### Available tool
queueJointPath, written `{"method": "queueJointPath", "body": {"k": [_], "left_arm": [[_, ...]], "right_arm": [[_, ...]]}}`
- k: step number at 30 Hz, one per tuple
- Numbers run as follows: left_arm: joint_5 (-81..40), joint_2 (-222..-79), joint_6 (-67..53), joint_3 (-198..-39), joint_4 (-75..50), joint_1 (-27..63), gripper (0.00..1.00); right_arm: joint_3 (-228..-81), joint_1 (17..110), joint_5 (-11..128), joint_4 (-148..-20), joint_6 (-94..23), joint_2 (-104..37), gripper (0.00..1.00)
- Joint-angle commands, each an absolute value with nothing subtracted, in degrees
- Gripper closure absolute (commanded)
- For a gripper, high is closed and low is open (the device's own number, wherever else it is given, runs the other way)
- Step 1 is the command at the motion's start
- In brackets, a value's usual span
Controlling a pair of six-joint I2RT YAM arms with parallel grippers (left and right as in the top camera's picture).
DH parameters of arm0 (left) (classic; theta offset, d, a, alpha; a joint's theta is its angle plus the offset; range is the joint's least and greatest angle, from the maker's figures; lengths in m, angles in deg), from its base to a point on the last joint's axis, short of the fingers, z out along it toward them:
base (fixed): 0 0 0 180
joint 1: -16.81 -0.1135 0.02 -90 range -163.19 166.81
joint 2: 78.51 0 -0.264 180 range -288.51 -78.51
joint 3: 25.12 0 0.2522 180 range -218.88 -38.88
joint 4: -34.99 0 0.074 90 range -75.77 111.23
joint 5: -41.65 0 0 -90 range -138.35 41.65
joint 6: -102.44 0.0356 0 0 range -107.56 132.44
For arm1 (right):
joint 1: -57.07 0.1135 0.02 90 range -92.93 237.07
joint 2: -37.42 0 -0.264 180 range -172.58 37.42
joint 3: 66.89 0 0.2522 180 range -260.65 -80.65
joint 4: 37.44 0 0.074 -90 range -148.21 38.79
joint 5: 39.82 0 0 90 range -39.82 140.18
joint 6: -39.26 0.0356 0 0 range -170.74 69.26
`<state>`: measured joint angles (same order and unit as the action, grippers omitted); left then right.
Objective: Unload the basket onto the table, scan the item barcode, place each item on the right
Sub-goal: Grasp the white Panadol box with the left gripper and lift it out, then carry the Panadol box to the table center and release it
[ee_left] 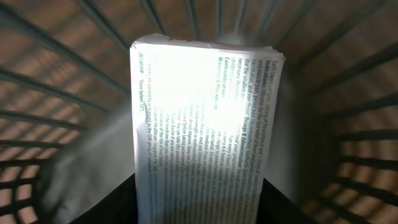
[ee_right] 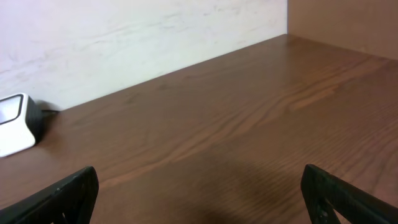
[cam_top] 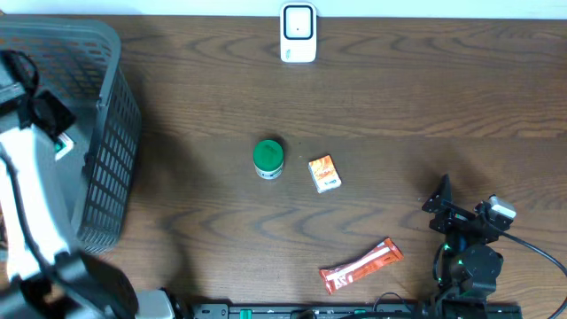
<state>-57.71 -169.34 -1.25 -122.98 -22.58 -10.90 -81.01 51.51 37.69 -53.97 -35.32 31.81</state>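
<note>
White card covered in fine print fills the left wrist view: a box (ee_left: 205,124) runs lengthwise out from the left jaws, which are clenched on its near end, down inside the grey basket (cam_top: 106,159) at the left of the desk (cam_top: 399,97). Holding it by one end leaves the broad faces bare, which I judge suits showing a barcode to the scanner (cam_top: 299,34) at the far edge. The face in view carries only text, no barcode. The left arm (cam_top: 27,204) leans over the basket from the near side with its wrist turned down into it, so the box is not yet lifted clear. The right arm (cam_top: 465,257) sits folded low at the near right, its jaws released, spread wide and empty, pointing along the desk toward the far wall, out of the way. A green-lidded jar (cam_top: 267,158), a small orange carton (cam_top: 324,173) and an orange sachet (cam_top: 361,266) lie mid-desk, well apart from both arms.
</note>
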Motion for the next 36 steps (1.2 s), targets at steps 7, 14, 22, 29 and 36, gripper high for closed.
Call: {"method": "queueJointPath", "body": {"k": [7, 14, 22, 29, 36], "left_arm": [[-41.4, -146.8, -1.8, -123.5, -24.4, -11.0, 0.52], [-23.4, -137.4, -4.4, -123.5, -28.2, -9.3, 0.57], [-23.3, -139.6, -4.4, -123.5, -35.7, 5.1, 0.57], [-26.7, -147.2, -6.0, -123.5, -35.3, 22.1, 0.57], [-32.0, -157.5, -10.6, -123.5, -29.9, 39.4, 0.57]], "right_arm": [[-81.0, 51.2, 37.2, -54.2, -36.0, 31.9, 0.01], [-81.0, 51.2, 37.2, -54.2, -36.0, 31.9, 0.01], [-81.0, 51.2, 37.2, -54.2, -36.0, 31.9, 0.01], [-81.0, 51.2, 37.2, -54.2, -36.0, 31.9, 0.01], [-81.0, 51.2, 37.2, -54.2, -36.0, 31.9, 0.01]]}}
